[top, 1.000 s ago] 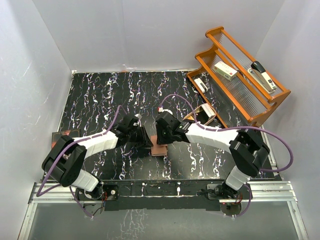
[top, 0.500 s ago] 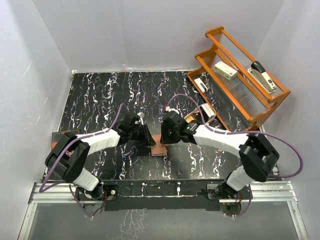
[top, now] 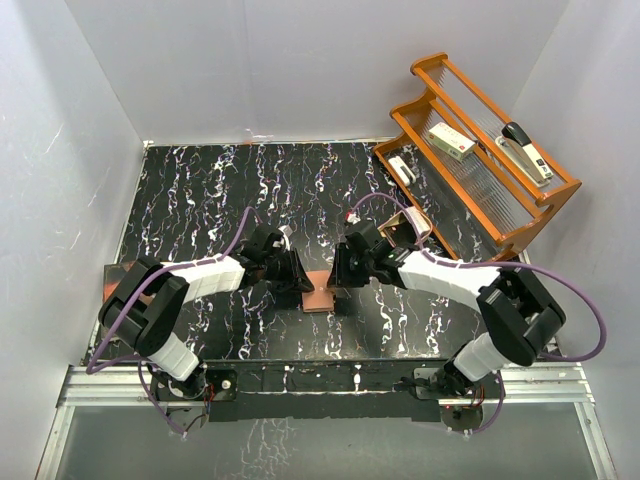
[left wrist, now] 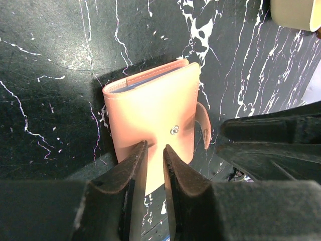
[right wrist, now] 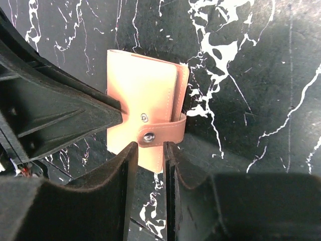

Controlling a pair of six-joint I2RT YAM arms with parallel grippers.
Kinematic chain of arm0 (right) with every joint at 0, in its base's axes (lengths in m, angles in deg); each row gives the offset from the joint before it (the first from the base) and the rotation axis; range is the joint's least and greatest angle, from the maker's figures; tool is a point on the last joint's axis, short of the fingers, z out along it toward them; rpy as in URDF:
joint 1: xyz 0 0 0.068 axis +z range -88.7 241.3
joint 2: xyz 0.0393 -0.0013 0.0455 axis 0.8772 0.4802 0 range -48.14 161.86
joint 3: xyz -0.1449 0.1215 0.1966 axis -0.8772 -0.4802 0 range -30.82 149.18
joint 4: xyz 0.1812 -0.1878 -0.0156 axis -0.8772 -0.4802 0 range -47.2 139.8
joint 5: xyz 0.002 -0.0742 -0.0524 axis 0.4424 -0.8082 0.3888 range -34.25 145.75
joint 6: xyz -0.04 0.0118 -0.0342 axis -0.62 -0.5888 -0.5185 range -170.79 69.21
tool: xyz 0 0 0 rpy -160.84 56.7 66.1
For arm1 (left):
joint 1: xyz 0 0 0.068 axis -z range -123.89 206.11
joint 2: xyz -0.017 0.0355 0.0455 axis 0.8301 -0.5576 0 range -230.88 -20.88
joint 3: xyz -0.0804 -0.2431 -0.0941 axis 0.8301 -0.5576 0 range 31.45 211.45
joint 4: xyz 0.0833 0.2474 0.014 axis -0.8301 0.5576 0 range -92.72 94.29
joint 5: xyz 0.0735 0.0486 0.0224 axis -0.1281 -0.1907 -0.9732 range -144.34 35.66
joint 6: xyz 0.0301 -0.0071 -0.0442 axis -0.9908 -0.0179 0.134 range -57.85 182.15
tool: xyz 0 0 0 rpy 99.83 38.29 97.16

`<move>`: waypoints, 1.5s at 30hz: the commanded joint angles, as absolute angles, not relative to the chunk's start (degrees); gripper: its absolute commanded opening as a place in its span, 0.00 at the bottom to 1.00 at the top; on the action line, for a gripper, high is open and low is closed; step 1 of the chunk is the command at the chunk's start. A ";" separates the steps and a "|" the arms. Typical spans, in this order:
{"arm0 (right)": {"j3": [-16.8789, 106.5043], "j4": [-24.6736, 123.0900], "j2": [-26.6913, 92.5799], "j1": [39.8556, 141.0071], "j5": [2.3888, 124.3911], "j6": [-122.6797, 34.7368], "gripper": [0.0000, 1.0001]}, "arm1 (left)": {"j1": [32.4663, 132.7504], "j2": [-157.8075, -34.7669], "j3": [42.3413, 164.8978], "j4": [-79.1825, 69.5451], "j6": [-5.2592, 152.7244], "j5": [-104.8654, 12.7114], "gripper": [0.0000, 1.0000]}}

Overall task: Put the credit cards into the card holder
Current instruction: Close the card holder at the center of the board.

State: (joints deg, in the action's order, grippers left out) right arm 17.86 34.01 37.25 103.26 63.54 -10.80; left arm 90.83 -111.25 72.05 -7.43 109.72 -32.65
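Leather card holder (left wrist: 150, 110) lying folded, tab (left wrist: 203, 125) unsnapped; I'm seeing left gripper (left wrist: 154, 148), right gripper (right wrist: 149, 145) narrowly parted at its edges, clamping unclear.

- Card holder (left wrist: 150, 108): folded shut, inner pockets hidden. Its near edge is covered by the left end effector (left wrist: 153, 150).
- Same item, right wrist view: the left side is behind the other end effector's dark body and the near edge is behind the right end effector (right wrist: 149, 148). The snap tab (right wrist: 168, 126) is not gripped.
- Tan dish (left wrist: 296, 12): cut off at the picture's corner.
- Dark booklet (top: 115, 270): mostly under the left arm (top: 200, 280).
- Boxes on the rack (top: 480, 170): labels too small to read.
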 commanded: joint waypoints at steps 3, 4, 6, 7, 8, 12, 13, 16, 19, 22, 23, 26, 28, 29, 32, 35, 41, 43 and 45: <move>16.73 42.02 39.20 102.82 67.87 -9.85 0.24 | 91.30 -111.12 71.55 -5.89 109.19 -33.30 0.18; 16.46 42.56 39.44 102.87 68.22 -9.70 0.24 | 91.23 -111.02 71.51 -5.83 109.18 -33.33 0.18; 16.21 43.00 40.01 102.86 68.40 -9.65 0.23 | 91.26 -110.84 71.41 -5.68 109.22 -33.48 0.18; 16.13 43.05 40.27 102.87 68.33 -9.60 0.22 | 91.26 -110.82 71.33 -5.69 109.32 -33.51 0.18; 16.19 43.12 40.47 102.80 68.24 -9.67 0.21 | 91.27 -110.68 71.22 -5.86 109.41 -33.46 0.18; 16.48 43.13 41.04 102.82 68.05 -10.21 0.19 | 91.27 -110.45 70.89 -6.27 109.70 -33.29 0.18; 16.69 43.05 41.20 102.87 68.13 -10.38 0.19 | 91.29 -110.45 70.83 -6.28 109.70 -33.33 0.18; 17.21 42.51 41.25 102.87 68.34 -10.78 0.19 | 91.26 -110.41 70.92 -6.23 109.70 -33.33 0.18; 17.25 42.17 41.21 102.88 67.94 -10.96 0.20 | 91.27 -110.40 70.60 -6.60 109.85 -33.42 0.18; 17.25 42.05 41.99 102.83 67.94 -11.26 0.20 | 91.27 -110.46 70.51 -6.93 110.05 -33.20 0.18; 17.25 42.19 42.23 102.85 68.01 -11.24 0.20 | 91.27 -110.51 70.54 -6.87 110.05 -33.16 0.18; 17.17 42.84 43.01 102.80 68.28 -11.28 0.18 | 91.27 -110.31 70.55 -6.70 109.98 -33.40 0.18; 17.31 43.31 43.73 102.82 68.55 -11.53 0.16 | 91.27 -110.27 70.53 -6.74 110.05 -33.50 0.18; 17.57 43.26 44.25 102.86 68.81 -11.78 0.15 | 91.27 -110.29 70.45 -6.82 110.17 -33.51 0.18; 17.99 43.34 44.98 102.88 69.11 -11.94 0.14 | 91.27 -110.51 70.40 -7.10 110.31 -33.47 0.18; 18.22 43.39 44.95 102.86 69.11 -11.94 0.13 | 91.25 -110.81 70.51 -7.20 110.32 -33.26 0.18; 18.38 43.63 45.31 102.93 69.50 -11.52 0.14 | 91.27 -110.81 70.14 -7.54 110.48 -33.25 0.18; 18.79 43.36 45.50 102.94 69.43 -11.29 0.14 | 91.27 -110.87 70.18 -7.63 110.54 -33.18 0.18; 19.20 42.87 45.52 103.00 68.97 -11.11 0.14 | 91.27 -110.86 70.07 -7.76 110.58 -33.15 0.18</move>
